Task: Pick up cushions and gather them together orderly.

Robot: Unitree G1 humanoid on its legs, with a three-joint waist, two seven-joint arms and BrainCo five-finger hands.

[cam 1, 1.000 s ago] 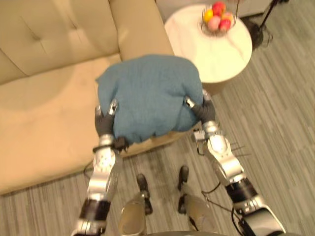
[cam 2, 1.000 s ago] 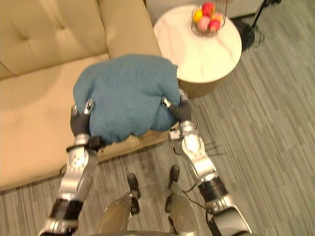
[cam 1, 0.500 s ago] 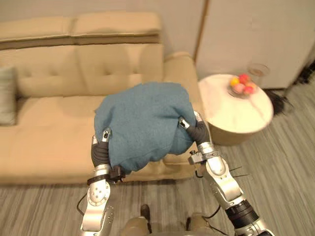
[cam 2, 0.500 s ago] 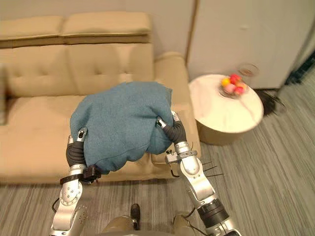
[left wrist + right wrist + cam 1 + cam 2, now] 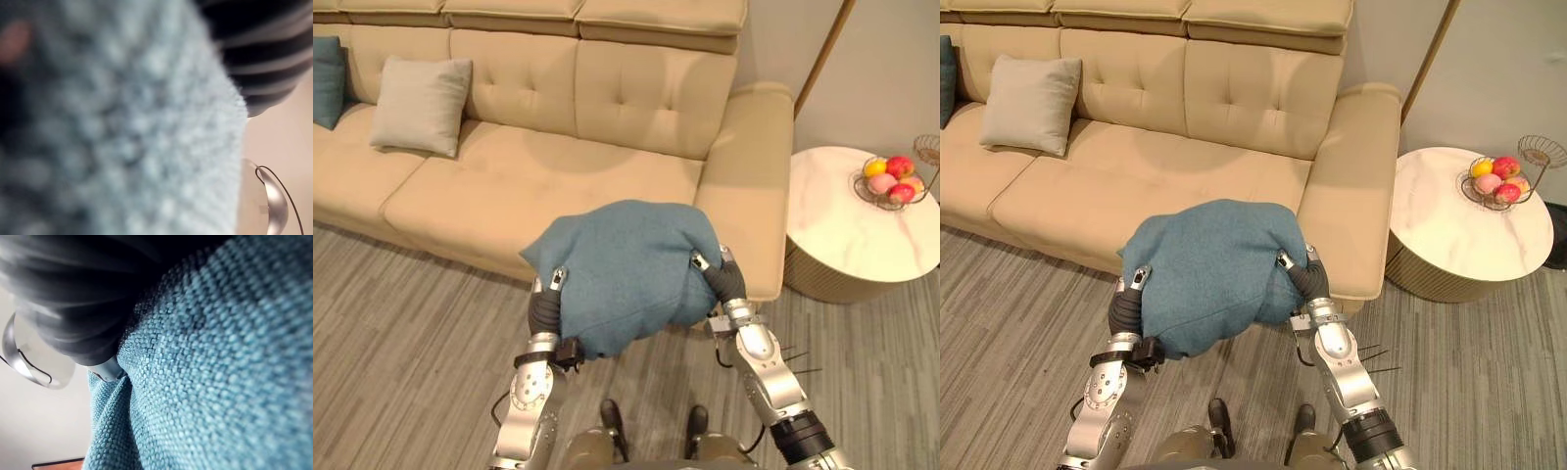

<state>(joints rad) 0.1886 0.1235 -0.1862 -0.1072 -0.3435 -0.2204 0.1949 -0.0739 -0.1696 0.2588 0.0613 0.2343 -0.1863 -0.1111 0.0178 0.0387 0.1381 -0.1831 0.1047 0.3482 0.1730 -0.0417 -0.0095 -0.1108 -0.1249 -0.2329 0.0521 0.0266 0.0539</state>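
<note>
The blue cushion (image 5: 626, 269) is held off the floor (image 5: 401, 333) between the two hands, in front of the sofa's (image 5: 538, 166) seat edge near its right armrest. It hides most of each hand. Of the left hand (image 5: 545, 308) the dark ribbed cover and one silver thumb laid over the cushion's top face can be seen. The right hand (image 5: 727, 281) shows the same on the opposite edge. Both are clamped on the cushion's rim, another fingertip of each showing beside it. The cushion's underside is out of sight. It is a plump, rounded, coarse-woven teal pad, dented and creased where the hands squeeze it. The right wrist view shows the weave bunched into a fold beside the hand, while in the left wrist view the weave is only a blur. On the sofa, a grey cushion (image 5: 421, 105) leans upright against the backrest, with another blue cushion (image 5: 325, 80) just beside it, cut off at the edge. A round white surface (image 5: 847, 230) beside the armrest carries a wire fruit bowl (image 5: 891, 181).
</note>
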